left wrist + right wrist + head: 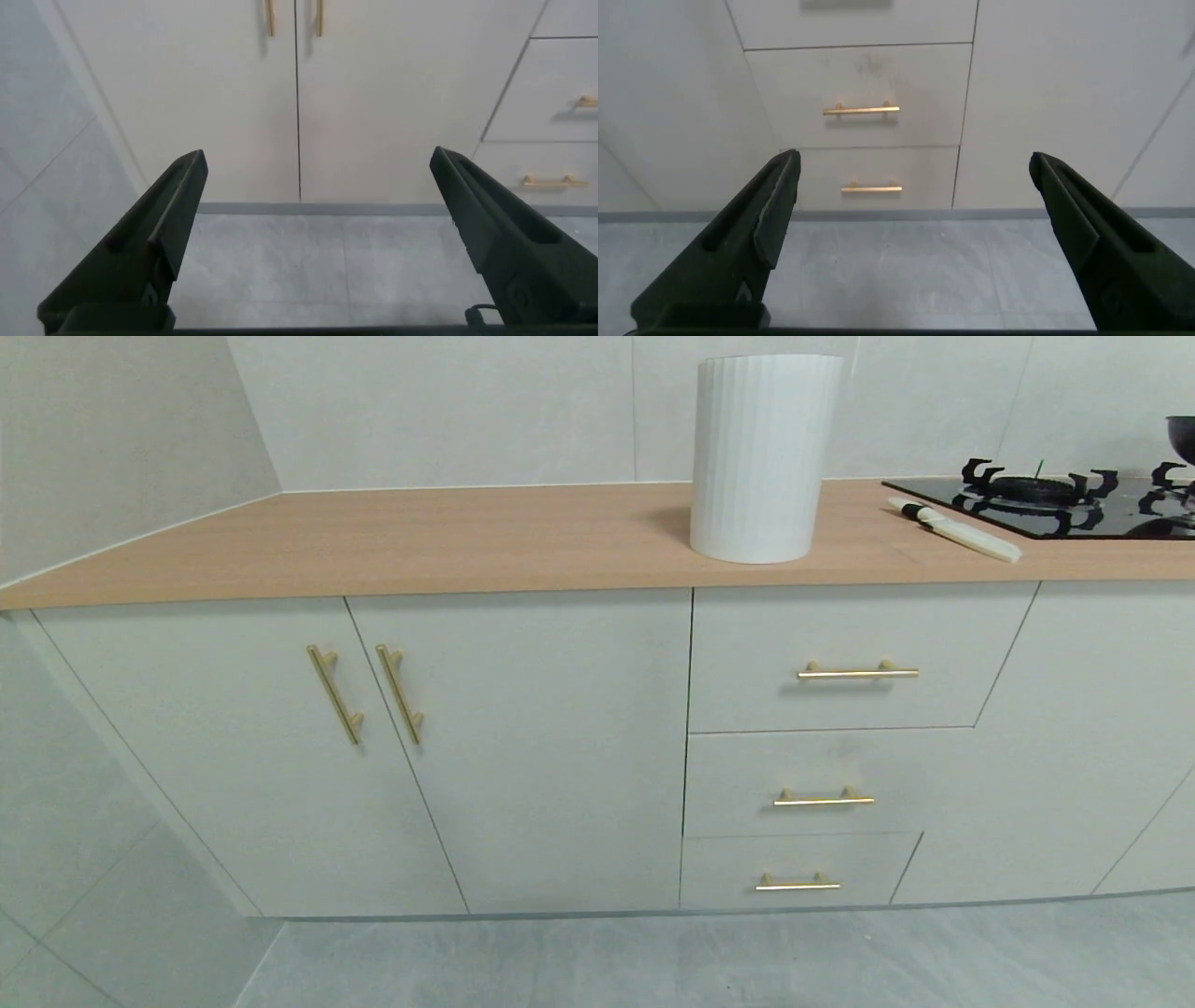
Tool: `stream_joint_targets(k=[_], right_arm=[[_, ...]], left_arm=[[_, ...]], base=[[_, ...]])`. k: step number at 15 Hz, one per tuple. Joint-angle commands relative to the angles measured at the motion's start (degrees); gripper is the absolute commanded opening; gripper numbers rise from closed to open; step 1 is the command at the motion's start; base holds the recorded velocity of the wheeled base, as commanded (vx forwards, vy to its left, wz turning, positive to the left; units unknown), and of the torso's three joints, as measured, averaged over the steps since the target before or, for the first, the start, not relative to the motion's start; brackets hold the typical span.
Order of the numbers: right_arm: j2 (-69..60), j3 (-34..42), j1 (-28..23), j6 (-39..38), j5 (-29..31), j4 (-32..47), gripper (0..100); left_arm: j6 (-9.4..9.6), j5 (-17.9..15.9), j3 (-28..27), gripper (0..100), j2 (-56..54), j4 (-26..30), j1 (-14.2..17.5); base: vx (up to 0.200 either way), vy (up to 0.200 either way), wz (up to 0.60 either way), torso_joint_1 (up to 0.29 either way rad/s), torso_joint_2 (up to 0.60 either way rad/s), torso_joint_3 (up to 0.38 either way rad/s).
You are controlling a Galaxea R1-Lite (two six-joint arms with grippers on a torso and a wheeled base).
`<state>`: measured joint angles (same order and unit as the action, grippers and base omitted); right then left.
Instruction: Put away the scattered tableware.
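Overreach by the left gripper (318,163) or right gripper (915,161) (both spread, empty) could push the white utensil (952,529) off the countertop's (467,537) near edge.

Utensil (952,529): long, cream-white, with a dark band near its far end. It lies flat and slanted on the countertop (448,537), just beside the hob (1102,518), above and ahead of my right gripper (912,161).
Container (758,457): white ribbed cylinder, upright on the countertop, apart from the utensil, above and ahead of my left gripper (317,157), off to its right.
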<state>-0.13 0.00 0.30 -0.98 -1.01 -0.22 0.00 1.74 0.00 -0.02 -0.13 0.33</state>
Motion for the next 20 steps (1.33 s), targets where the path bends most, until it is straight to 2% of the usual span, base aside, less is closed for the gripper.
stream_joint_targets(k=[1,12,20], right_arm=[[0.1,0.0,0.0,0.0,0.0,0.0,100],[0.1,0.0,0.0,-0.1,0.0,0.0,100],[0.1,0.0,0.0,-0.2,0.0,0.0,100]], left_arm=[[0.00,0.0,0.0,100,0.0,0.0,0.0],[0.00,0.0,0.0,100,0.0,0.0,0.0],[-0.09,0.0,0.0,100,0.0,0.0,0.0]], base=[[0.200,0.000,0.00,0.002,0.00,0.002],[0.200,0.000,0.00,0.001,0.00,-0.001],[0.000,0.000,0.00,0.000,0.00,0.000]])
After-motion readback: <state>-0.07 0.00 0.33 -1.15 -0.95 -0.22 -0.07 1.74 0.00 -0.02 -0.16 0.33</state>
